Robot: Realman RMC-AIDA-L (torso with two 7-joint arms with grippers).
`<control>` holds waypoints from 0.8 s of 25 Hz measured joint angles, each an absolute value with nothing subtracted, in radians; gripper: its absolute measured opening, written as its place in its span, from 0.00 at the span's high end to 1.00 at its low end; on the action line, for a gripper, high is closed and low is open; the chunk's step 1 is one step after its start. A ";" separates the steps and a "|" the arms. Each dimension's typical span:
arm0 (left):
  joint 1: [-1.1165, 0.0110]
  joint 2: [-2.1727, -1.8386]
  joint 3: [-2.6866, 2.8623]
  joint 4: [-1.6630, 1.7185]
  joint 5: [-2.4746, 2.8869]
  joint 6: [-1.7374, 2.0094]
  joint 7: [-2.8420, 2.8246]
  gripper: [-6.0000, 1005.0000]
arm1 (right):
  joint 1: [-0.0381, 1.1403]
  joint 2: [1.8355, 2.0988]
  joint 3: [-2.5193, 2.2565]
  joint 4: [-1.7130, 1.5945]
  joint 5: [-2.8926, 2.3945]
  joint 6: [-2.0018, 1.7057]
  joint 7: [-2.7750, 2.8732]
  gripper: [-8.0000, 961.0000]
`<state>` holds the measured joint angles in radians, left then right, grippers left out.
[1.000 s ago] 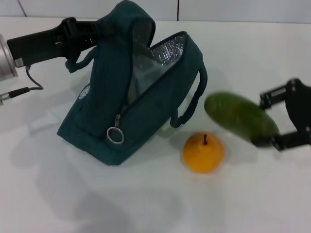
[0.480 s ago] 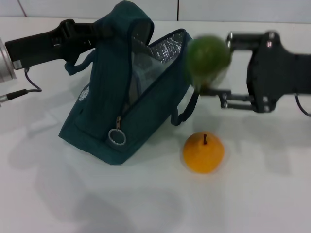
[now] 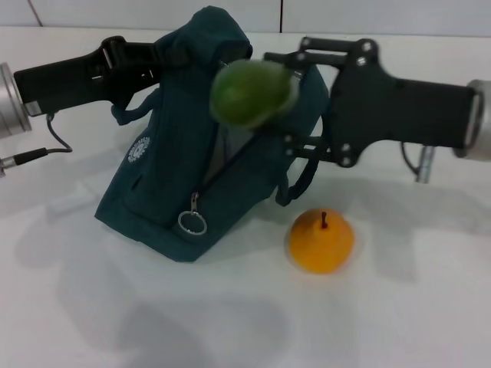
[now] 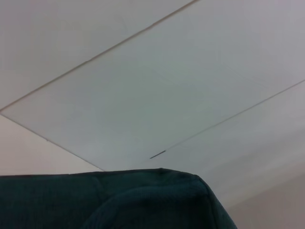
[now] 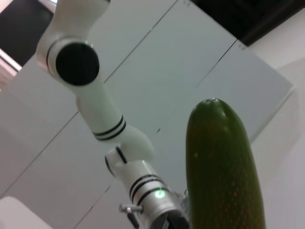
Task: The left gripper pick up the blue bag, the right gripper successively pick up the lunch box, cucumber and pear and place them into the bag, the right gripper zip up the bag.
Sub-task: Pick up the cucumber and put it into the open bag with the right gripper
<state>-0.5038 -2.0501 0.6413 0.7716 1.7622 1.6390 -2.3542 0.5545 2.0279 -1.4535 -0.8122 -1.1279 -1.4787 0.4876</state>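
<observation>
White table (image 3: 430,307); cucumber (image 3: 252,93) in right tool (image 3: 295,103)

I seem to work in a lab: plain white worktop (image 3: 230,322), bare panelled wall (image 4: 143,86), white jointed robot arm (image 5: 95,109) nearby.

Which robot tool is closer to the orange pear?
The right one. The right tool holds the cucumber over the blue bag, above the pear. The left tool grips the bag's top, on the far side from the pear.
</observation>
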 joint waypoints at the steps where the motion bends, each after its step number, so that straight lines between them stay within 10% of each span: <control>1: -0.503 -2.050 0.641 0.772 1.762 1.639 -2.354 0.92 | 0.555 2.028 -1.482 -0.810 -1.110 -1.451 0.474 0.42; 20: -0.515 -2.050 0.642 0.759 1.763 1.653 -2.355 0.92 | 0.588 2.028 -1.661 -0.604 -0.893 -1.385 0.449 0.42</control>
<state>-0.5149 -2.0505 0.6416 0.7594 1.7629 1.6525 -2.3552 0.5884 2.0279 -1.6612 -0.6039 -0.8934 -1.3854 0.4489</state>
